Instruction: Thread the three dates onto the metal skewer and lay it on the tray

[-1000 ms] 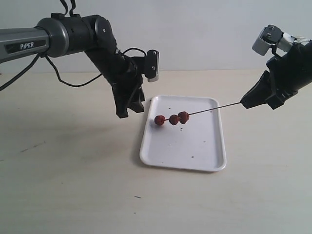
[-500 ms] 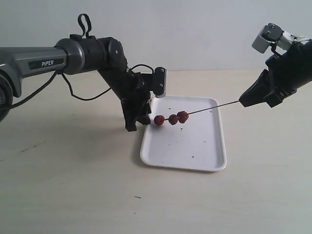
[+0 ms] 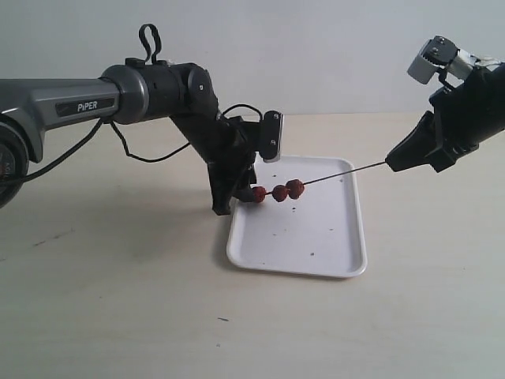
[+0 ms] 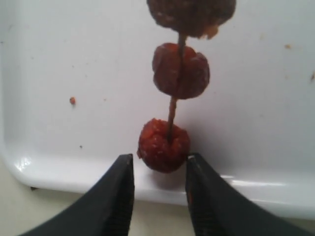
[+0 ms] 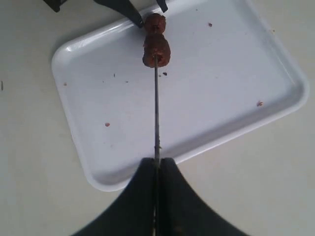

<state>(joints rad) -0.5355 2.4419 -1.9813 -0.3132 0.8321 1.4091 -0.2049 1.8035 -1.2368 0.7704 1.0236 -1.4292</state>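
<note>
Three wrinkled reddish-brown dates (image 3: 278, 191) sit threaded near the tip of the thin grey metal skewer (image 3: 339, 176), which slopes down over the flat white rectangular tray (image 3: 331, 237) at frame centre. The right claw (image 5: 156, 162), at upper right in the exterior view, is pinched tight on the skewer's bare end. The left claw (image 4: 158, 160) stands partly spread, its fingertips (image 4: 123, 167) flanking the end date with slim gaps either side. Threading looks complete; the step in hand seems to be settling the fruit. Next, the skewer needs lowering level onto the tray, then releasing, with the left claw clear of it.
</note>
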